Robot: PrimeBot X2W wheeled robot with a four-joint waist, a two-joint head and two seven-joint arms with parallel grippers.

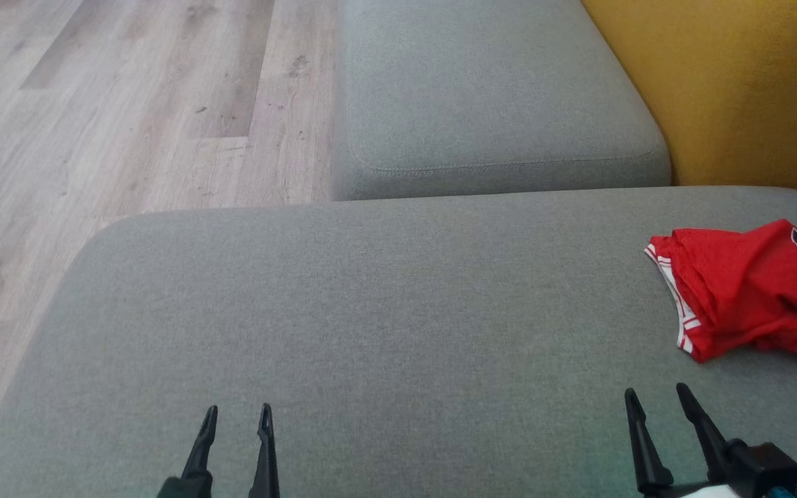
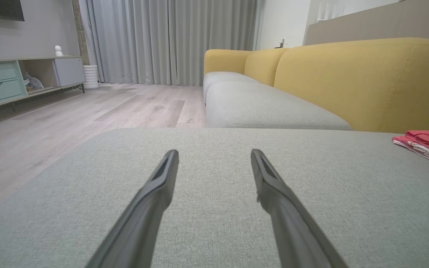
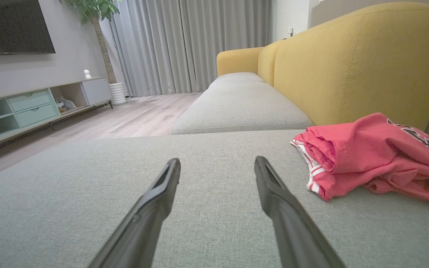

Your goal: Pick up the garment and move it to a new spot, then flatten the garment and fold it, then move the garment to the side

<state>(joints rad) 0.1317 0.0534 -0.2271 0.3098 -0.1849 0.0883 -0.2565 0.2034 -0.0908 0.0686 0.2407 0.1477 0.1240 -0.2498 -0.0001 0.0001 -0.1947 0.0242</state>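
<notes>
Red garment [image 1: 751, 290] over at the right edge of the grey seat [image 1: 385, 311], hard up by the yellow backrest [image 1: 737, 83]. Lying in a loose heap of layers, white-trimmed edge turned toward the middle of the seat, dark lettering showing on top. Not flat, and not a crisp fold either. Rumpled on top in the right wrist view, stacked in bands in the left wrist view.

Left fingers [image 1: 266, 443] apart, holding nothing, hovering low over bare seat, well apart from the garment. Right fingers [image 1: 639, 429] apart too, empty, near the garment but clear of it, pointing past its left edge.

Hard to call the step. Fits a heap waiting to be picked up and carried to a new spot. Fits just as well a rough fold set off to the side, with both pairs of fingers standing clear. No settling that from one look.

Worth noting for any reach from here: far nearer for the right fingers, off to their right, so a job for that arm rather than the left. Soft, thin-looking cloth in several layers. Likely to come up top layer only on a shallow pinch, and likely to drag open if lifted by one corner. Plenty of open seat across the middle for spreading cloth out.
</notes>
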